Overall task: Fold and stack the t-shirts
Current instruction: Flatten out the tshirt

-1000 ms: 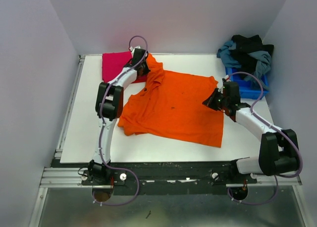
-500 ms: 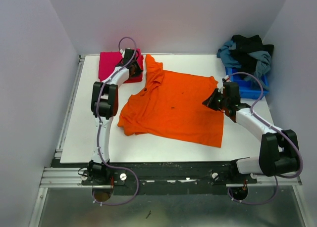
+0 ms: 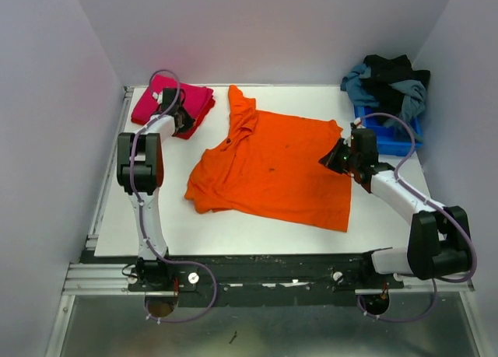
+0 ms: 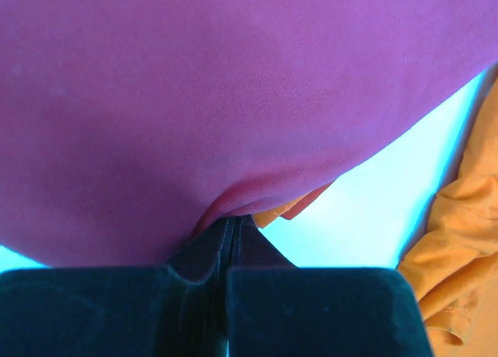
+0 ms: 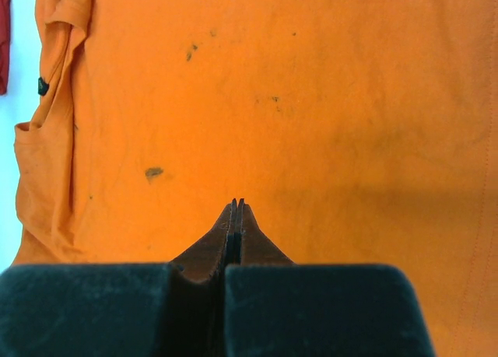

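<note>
The orange t-shirt [image 3: 272, 170] lies spread, somewhat crumpled, in the middle of the white table; it fills the right wrist view [image 5: 311, 100], dark specks showing. The magenta t-shirt [image 3: 159, 100], folded to a rectangle, sits askew at the far left corner. My left gripper [image 3: 183, 117] is at its near right edge, jaws shut with the tips tucked into the magenta fabric [image 4: 233, 85]. A bit of the orange shirt shows at the right of that view [image 4: 459, 240]. My right gripper [image 3: 333, 156] hovers over the orange shirt's right edge, shut and empty [image 5: 236, 203].
A blue bin [image 3: 397, 135] at the far right holds a heap of dark and blue-grey clothes [image 3: 387, 85]. Walls close in the table at the back and both sides. A metal rail runs along the table's left edge [image 3: 105, 186].
My left gripper has swung left from the orange collar, and the magenta shirt has slid left and turned with it. The right arm and orange shirt have barely moved.
</note>
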